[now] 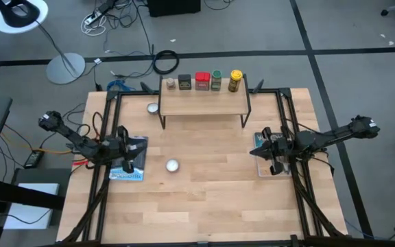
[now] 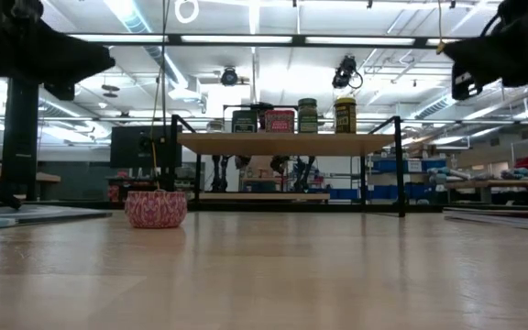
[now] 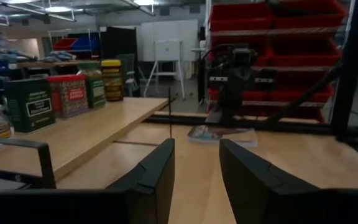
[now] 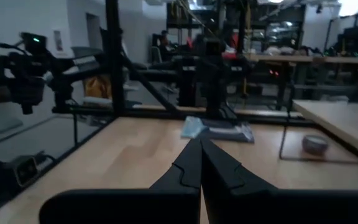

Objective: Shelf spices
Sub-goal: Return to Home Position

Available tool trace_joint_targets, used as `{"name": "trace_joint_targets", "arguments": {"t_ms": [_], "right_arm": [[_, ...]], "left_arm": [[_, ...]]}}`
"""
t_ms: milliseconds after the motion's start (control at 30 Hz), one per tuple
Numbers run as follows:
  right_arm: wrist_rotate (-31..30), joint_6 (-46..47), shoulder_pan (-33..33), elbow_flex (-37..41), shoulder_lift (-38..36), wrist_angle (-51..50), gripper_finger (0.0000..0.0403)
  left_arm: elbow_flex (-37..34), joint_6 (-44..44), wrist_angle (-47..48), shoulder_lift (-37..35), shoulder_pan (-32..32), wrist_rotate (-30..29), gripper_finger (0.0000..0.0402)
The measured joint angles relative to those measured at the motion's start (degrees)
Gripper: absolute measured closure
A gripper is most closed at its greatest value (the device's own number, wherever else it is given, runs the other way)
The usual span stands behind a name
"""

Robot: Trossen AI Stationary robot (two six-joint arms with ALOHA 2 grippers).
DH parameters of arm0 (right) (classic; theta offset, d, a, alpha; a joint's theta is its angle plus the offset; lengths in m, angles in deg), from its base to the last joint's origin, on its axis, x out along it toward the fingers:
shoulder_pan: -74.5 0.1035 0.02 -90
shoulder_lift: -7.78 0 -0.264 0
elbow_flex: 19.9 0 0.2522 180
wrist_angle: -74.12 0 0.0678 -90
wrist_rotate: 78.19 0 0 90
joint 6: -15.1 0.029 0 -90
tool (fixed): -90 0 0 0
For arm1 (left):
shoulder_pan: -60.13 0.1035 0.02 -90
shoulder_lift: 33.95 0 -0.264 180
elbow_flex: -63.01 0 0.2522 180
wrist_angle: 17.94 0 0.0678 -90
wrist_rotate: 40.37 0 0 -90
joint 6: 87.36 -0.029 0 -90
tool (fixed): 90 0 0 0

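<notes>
Five spices stand in a row along the far edge of the shelf (image 1: 203, 101): the small brownish jar (image 1: 170, 83), the black tin (image 1: 184, 82), the red tin (image 1: 201, 81), the green-capped jar (image 1: 216, 79) and the yellow jar (image 1: 235, 80). The low view shows them on the plank (image 2: 287, 143). My left gripper (image 1: 129, 156) hovers open at the table's left, pointing right; its wrist view shows the gap (image 3: 194, 168) and the tins (image 3: 67, 95). My right gripper (image 1: 269, 152) hovers shut (image 4: 199, 165) at the table's right, pointing left.
A flat book (image 1: 130, 165) lies under the left gripper and another (image 1: 260, 145) under the right. One round tin sits mid-table, a second (image 1: 153, 108) beside the shelf's left leg. Black frame rails run along both table sides.
</notes>
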Motion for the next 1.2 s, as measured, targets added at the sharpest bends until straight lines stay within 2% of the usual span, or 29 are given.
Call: {"name": "trace_joint_targets", "arguments": {"t_ms": [100, 267, 367, 500, 700, 867, 1200], "right_arm": [[0.68, 1.17, -1.93, 0.67, 0.04, -0.44, 0.0403], [6.42, 0.95, -6.42, 0.64, 0.56, -1.49, 0.0403], [10.04, -0.46, -9.82, 0.64, 0.59, -1.52, 0.0403], [11.97, -1.01, -14.71, 0.67, 0.57, -2.96, 0.0403], [16.84, 0.17, -19.48, 0.67, 0.59, -6.86, 0.0402], [16.99, 0.02, -21.24, 0.69, 0.59, -7.15, 0.0402], [16.98, 7.71, -21.58, 0.71, 0.59, -9.77, 0.0397]], "left_arm": [[0.0, 1.57, 2.05, 0.15, 2.11, 1.37, 0.0271], [0.0, 2.82, 3.51, 0.16, 6.25, 4.22, 0.0276], [0.0, 2.85, 5.34, 0.16, 8.71, 4.95, 0.029], [-0.01, 2.73, 7.48, 0.16, 11.21, 4.95, 0.0315], [-0.02, 2.76, 9.55, 0.14, 12.88, 5.38, 0.0343], [-0.02, 4.48, 15.16, 0.18, 14.47, 3.92, 0.035], [-0.04, 6.18, 15.19, 0.58, 14.96, 3.41, 0.0351]]}}
